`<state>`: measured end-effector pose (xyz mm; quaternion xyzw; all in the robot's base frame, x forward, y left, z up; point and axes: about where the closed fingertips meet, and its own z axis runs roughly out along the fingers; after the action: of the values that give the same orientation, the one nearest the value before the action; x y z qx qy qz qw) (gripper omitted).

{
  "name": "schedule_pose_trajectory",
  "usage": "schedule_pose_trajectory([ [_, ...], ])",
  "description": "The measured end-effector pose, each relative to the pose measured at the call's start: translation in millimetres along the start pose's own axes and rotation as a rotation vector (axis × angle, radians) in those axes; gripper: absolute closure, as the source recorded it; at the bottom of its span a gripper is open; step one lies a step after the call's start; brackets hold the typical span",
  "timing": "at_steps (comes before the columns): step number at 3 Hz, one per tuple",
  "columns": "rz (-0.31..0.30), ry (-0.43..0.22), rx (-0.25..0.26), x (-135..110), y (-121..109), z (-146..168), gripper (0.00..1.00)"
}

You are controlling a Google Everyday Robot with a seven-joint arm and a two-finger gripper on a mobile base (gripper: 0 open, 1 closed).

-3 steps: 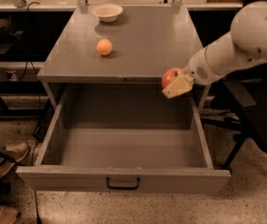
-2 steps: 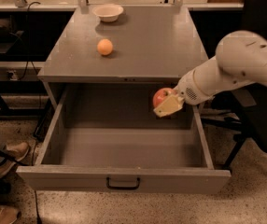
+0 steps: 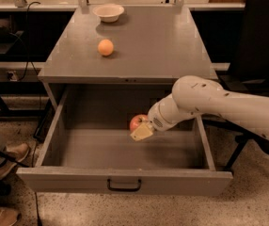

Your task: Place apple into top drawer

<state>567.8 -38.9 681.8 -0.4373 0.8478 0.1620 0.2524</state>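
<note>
The top drawer (image 3: 125,179) is pulled wide open below the grey cabinet top, its black handle at the front centre. My gripper (image 3: 140,129) reaches in from the right on a white arm and is opening around the red apple (image 3: 137,121). It is letting go of the apple inside the drawer space, near the middle and toward the back, low over the drawer floor. I cannot tell whether the apple touches the floor. One cream fingertip (image 3: 142,132) shows in front of the apple.
A small orange ball-like fruit (image 3: 106,47) lies on the cabinet top (image 3: 162,41). A white bowl (image 3: 108,12) stands at its back edge. A person's leg and shoes (image 3: 0,161) are at the left. A black chair (image 3: 261,41) stands at the right.
The gripper has carried the apple leftward and down, from the drawer's right edge into the drawer's interior. The orange fruit and bowl have not moved.
</note>
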Motion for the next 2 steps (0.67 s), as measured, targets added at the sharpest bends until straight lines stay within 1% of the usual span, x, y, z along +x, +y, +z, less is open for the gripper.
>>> schedule_pose_trajectory([
  [1,0.002,-0.017,0.002,-4.8,4.2,27.9,0.55],
  [2,-0.003,-0.033,0.021,-11.7,1.7,35.2,0.31],
])
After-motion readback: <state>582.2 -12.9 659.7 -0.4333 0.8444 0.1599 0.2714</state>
